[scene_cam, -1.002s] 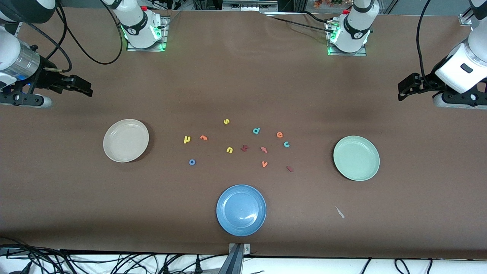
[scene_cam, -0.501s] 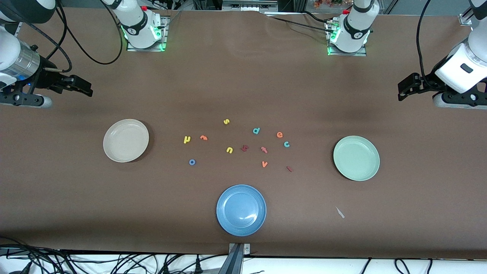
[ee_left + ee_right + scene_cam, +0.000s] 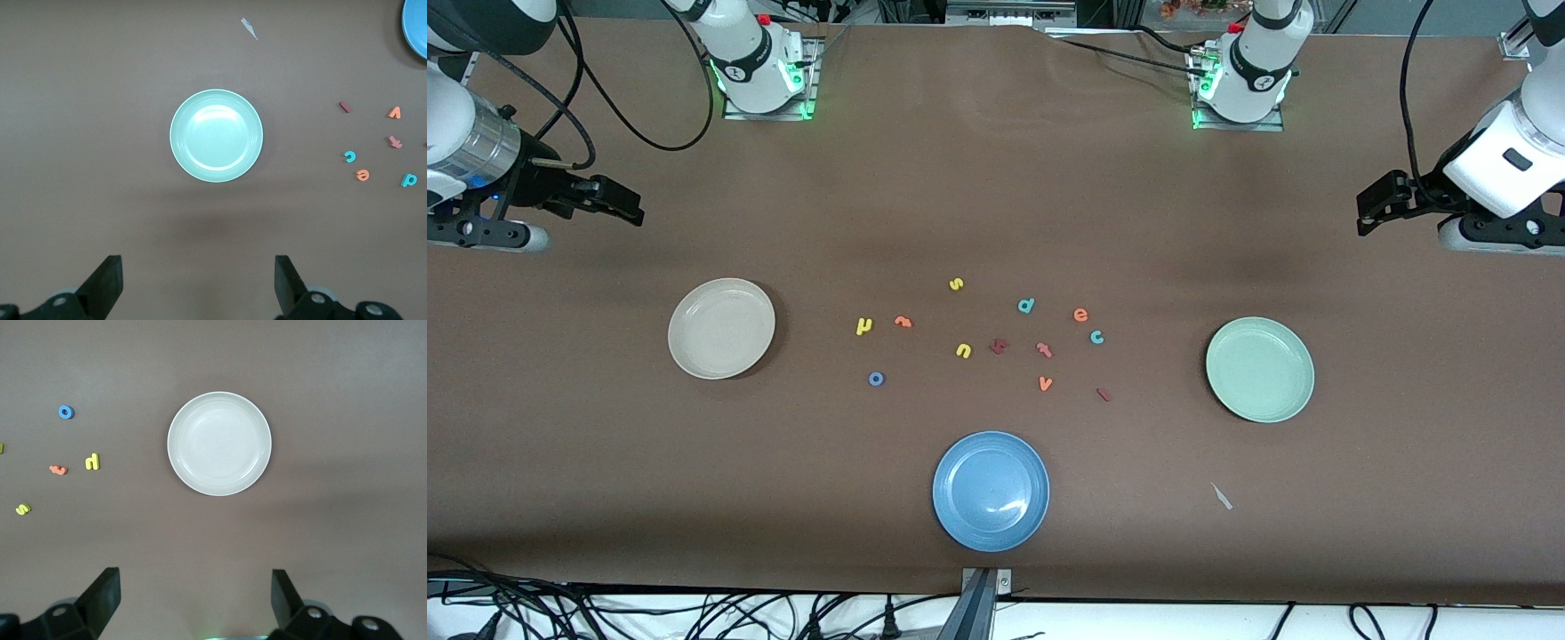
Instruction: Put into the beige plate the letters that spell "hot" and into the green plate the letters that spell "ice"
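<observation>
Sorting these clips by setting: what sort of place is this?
Probably a robotics lab: two arm bases bolted to a brown-covered table, loose cables along its edge, and foam letters laid out as test props.

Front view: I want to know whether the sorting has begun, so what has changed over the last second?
Nothing has visibly changed. The left gripper and the right gripper wait at their ends of the table with jaws open, holding nothing. All the letters lie loose on the table, and the beige plate and green plate hold nothing.
</observation>
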### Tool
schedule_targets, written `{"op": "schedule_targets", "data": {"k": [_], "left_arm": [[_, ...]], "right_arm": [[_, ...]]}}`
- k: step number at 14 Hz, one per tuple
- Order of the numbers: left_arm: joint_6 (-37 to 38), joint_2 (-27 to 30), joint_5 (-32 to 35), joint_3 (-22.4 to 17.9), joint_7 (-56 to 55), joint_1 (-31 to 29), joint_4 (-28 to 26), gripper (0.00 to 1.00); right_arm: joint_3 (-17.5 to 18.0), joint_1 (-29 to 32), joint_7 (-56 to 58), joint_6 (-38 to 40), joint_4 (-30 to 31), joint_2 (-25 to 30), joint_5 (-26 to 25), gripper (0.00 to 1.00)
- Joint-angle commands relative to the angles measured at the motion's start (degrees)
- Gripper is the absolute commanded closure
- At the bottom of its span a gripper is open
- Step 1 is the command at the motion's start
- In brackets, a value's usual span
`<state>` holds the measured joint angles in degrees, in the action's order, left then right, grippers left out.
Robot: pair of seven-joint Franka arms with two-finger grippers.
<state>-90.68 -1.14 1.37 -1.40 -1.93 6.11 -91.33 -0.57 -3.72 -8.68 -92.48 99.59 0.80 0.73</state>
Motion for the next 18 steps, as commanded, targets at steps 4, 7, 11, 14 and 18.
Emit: {"op": "schedule_targets", "data": {"k": [4, 7, 11, 14, 18], "left_arm": [[1.6, -0.7, -1.8, -0.1, -0.8, 0.3, 1.5, 0.0], [3.2, -3.5, -1.9, 0.2, -0.4, 2.3, 1.6, 0.0], [2.1, -8.6, -2.3, 0.3, -0.3, 5.7, 3.7, 0.0], [-0.8, -16.4, -1.6, 0.4, -1.3, 10.5, 7.1, 0.0], [-8.2, -25.6, -2.3, 0.6, -11.8, 12.2, 11.8, 0.0]], "right_arm": [[0.2, -0.2, -0.5, 1.3, -1.4, -1.6, 0.0, 0.0], [0.4, -1.2, -0.7, 0.6, -1.4, -2.8, 0.1, 0.0], [0.5, -5.9, -9.6, -5.5, -1.4, -8.3, 0.6, 0.0], [0.4, -10.4, -14.3, -11.9, -0.8, -13.4, 2.3, 0.0], [0.5, -13.5, -19.5, -22.0, 3.3, -18.3, 2.4, 0.0]]}}
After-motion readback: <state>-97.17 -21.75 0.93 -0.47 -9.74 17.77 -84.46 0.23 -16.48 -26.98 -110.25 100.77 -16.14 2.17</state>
